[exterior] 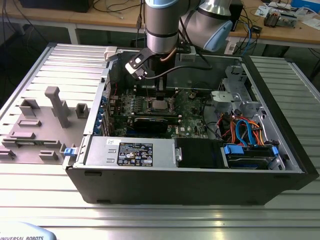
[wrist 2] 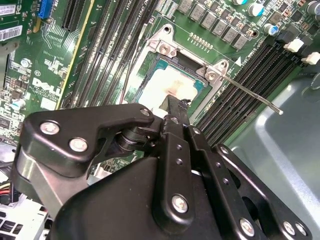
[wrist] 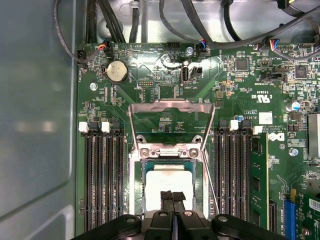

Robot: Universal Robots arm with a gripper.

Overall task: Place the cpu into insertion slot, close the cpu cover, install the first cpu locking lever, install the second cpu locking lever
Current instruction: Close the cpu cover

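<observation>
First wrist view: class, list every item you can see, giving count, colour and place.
circuit board: one, green, inside the case.
coin cell: one, silver, near the board's cabled edge.
memory slots: two banks, black, flanking the insertion slot.
cpu: one, silver-grey, seated in the insertion slot.
cpu cover: one, silver, swung open.
cables: several, black, beyond the board.
claw: one, black, shut, over the cpu.

Green circuit board (wrist: 165, 120) with fine pale print. The cpu (wrist: 167, 179) is dull silver-white with a brownish smear on top. Bare silver cpu cover (wrist: 172, 106). Black memory slots (wrist: 102, 175) with white clips. Matt black end effector (wrist: 172, 196) with silver screws. Blue and orange cables (exterior: 245, 129). Ribbed grey surface (exterior: 150, 220).
</observation>
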